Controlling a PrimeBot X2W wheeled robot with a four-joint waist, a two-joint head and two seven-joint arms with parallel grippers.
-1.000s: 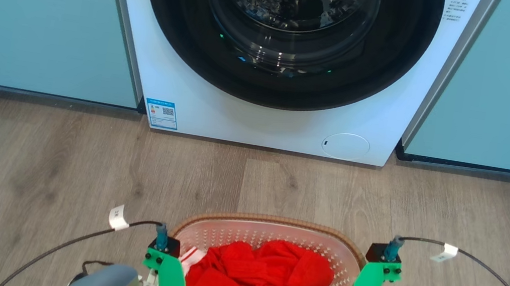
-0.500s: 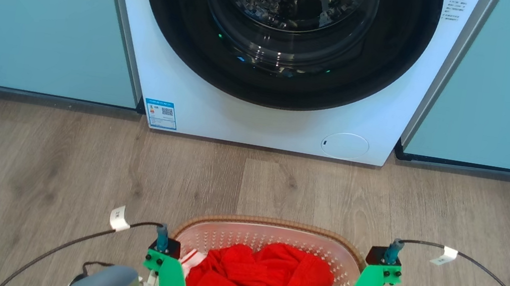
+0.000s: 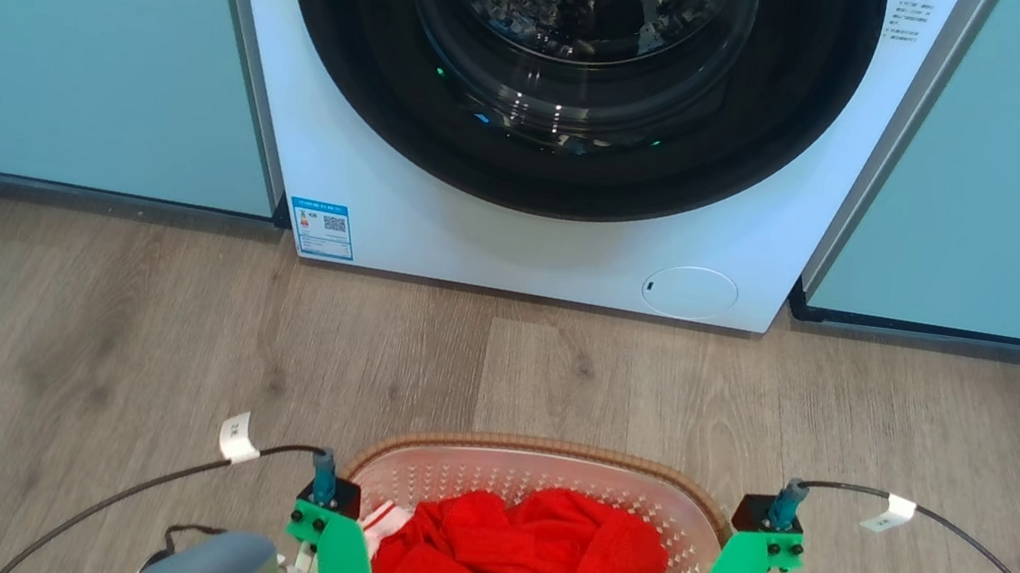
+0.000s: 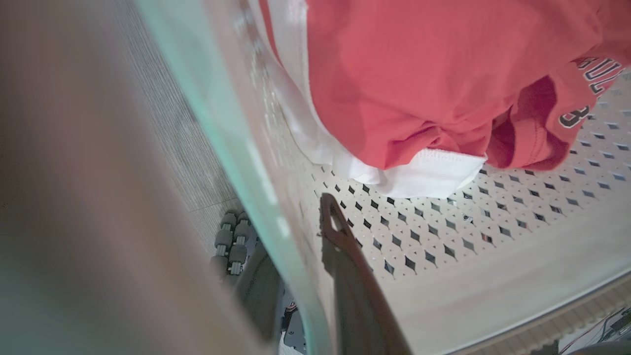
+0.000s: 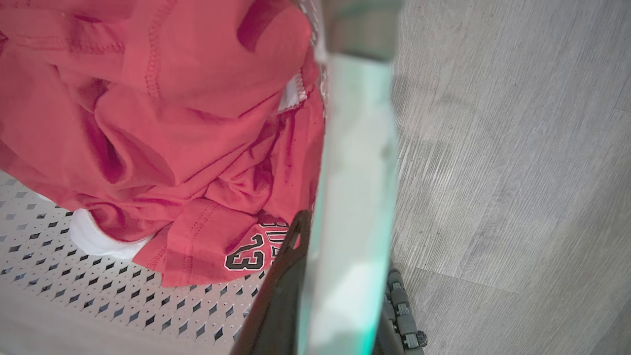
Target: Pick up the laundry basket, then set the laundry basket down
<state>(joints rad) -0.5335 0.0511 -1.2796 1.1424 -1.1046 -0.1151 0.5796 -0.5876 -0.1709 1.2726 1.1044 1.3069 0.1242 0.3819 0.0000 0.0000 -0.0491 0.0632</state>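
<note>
Clamping the laundry basket [image 3: 547, 447] at opposite walls are left claw [image 4: 283, 231] and right claw [image 5: 345, 256] (red shirt [image 3: 528, 572] inside).

Support: grey wood-plank floor [image 3: 108, 338] | Standing on it: white washer [image 3: 525, 253], well ahead of left gripper [image 4: 300, 217] and right gripper [image 5: 320, 222], flanked by teal cabinets [image 3: 49, 56] | laundry basket [image 3: 546, 449] between the grippers; floor contact indeterminate.

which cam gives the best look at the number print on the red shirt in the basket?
Right wrist view: the number print lies close and sharp. Left wrist view catches a slice of lettering at its right edge. Head view gives the red shirt as a crumpled heap in the laundry basket, from above.
</note>
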